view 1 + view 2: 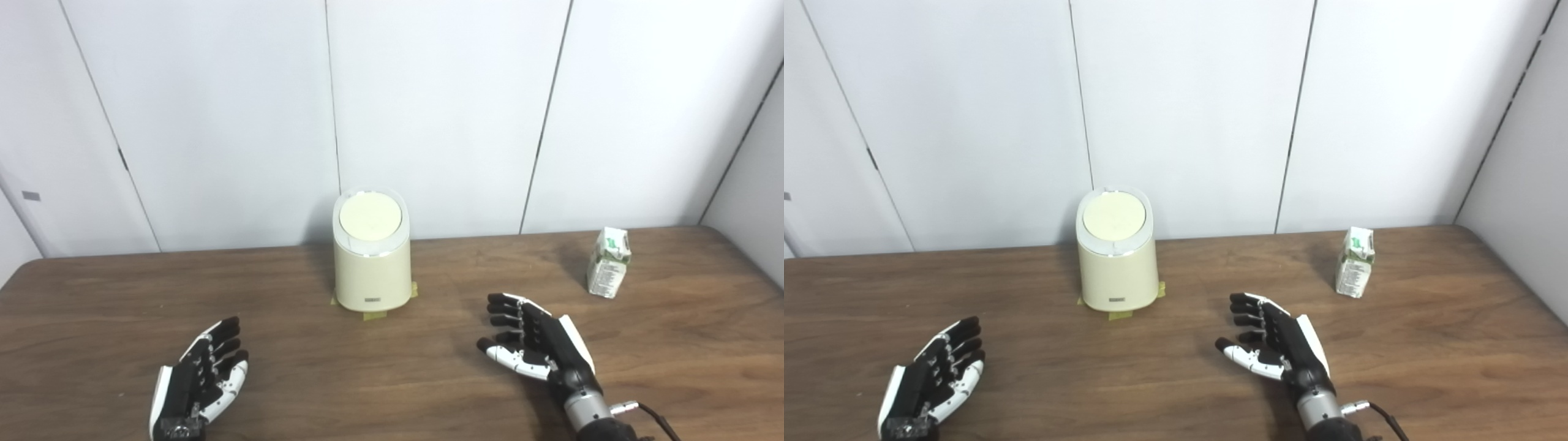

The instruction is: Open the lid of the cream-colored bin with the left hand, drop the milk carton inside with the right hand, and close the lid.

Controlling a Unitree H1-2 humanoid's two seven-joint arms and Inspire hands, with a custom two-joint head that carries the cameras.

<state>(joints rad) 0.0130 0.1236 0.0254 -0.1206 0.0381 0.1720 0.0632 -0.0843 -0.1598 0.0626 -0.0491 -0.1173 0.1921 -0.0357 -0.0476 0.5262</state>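
I see the cream-colored bin [372, 260] standing upright at the table's middle-back, close to the white panel wall [441, 110]; its round lid [370, 216] is shut, so I can't tell what's inside. Bin body is smooth, glossy, rounded, with a pale rim ring and a small label low on the front; yellowish tape bits [375, 315] stick out at its base. The milk carton [608, 263] stands upright far right on the table, white with green print, gable top, slightly crumpled, well apart from the bin. My left hand [202, 380] hovers low at front left, fingers spread, holding nothing. My right hand [533, 346] sits right of center, between bin and carton, fingers apart, empty too. Table [392, 367] is dark brown wood grain, matte.
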